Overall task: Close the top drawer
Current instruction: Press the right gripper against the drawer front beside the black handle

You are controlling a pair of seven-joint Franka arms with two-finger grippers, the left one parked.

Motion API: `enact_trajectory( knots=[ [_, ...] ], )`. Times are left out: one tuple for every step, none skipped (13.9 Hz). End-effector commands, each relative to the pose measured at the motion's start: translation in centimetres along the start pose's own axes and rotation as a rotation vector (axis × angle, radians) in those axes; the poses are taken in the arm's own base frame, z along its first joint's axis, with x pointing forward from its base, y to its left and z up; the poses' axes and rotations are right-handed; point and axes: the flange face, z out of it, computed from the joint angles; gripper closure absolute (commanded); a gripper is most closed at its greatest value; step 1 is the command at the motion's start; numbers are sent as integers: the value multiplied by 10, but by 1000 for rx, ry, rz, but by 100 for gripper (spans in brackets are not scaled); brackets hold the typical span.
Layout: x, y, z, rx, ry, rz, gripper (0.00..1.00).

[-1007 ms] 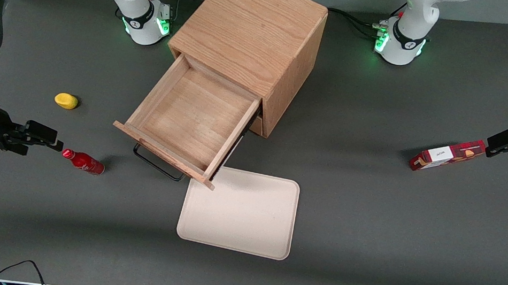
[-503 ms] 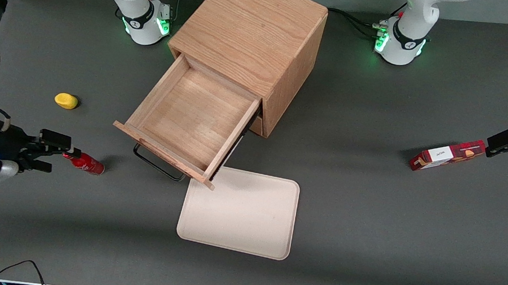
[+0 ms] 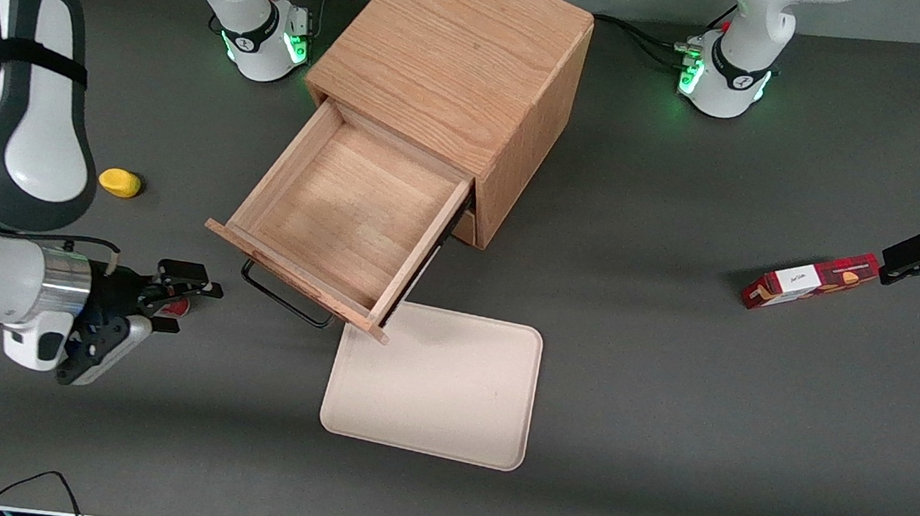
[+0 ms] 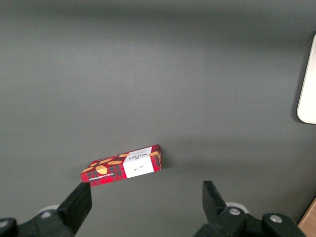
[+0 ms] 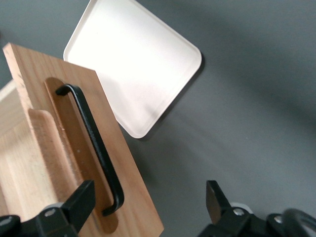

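The top drawer (image 3: 345,212) of the oak cabinet (image 3: 455,61) is pulled far out and is empty. Its black wire handle (image 3: 285,295) faces the front camera. My right gripper (image 3: 188,302) is open and empty, well above the table beside the drawer's front, toward the working arm's end, a short gap from the handle's end. In the right wrist view the drawer front (image 5: 74,148) and handle (image 5: 94,143) lie just ahead of the gripper (image 5: 148,202), with one finger (image 5: 81,202) over the front panel's edge.
A white tray (image 3: 434,383) lies on the table just nearer the front camera than the drawer; it also shows in the right wrist view (image 5: 133,64). A red bottle (image 3: 179,308) is mostly hidden under my gripper. A yellow object (image 3: 120,182) and a red box (image 3: 812,280) lie farther off.
The right arm has swung in from the working arm's end of the table toward the drawer's handle; the gripper now covers the red bottle. The drawer has not moved.
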Motion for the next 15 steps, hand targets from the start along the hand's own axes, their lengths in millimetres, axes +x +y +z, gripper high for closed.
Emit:
enact_trajectory(
  knots=[
    [6,6,3,40,24,-51,0],
    [8,7,8,51,22,-50,0],
    [9,7,14,56,15,-57,0],
    [11,5,18,61,11,-62,0],
    [13,5,26,72,4,-65,0],
    [14,4,30,78,1,-67,0],
    [16,2,36,84,-5,-69,0],
    [18,-2,39,89,-8,-72,0],
    [19,-6,41,92,-12,-75,0],
    [20,-7,43,95,-15,-76,0],
    [21,-6,47,97,-19,-75,0],
    [22,-7,52,101,-25,-78,0],
    [24,-9,55,105,-27,-81,0],
    [25,-11,61,114,-33,-83,0],
    [26,-12,63,117,-34,-84,0]
  ],
)
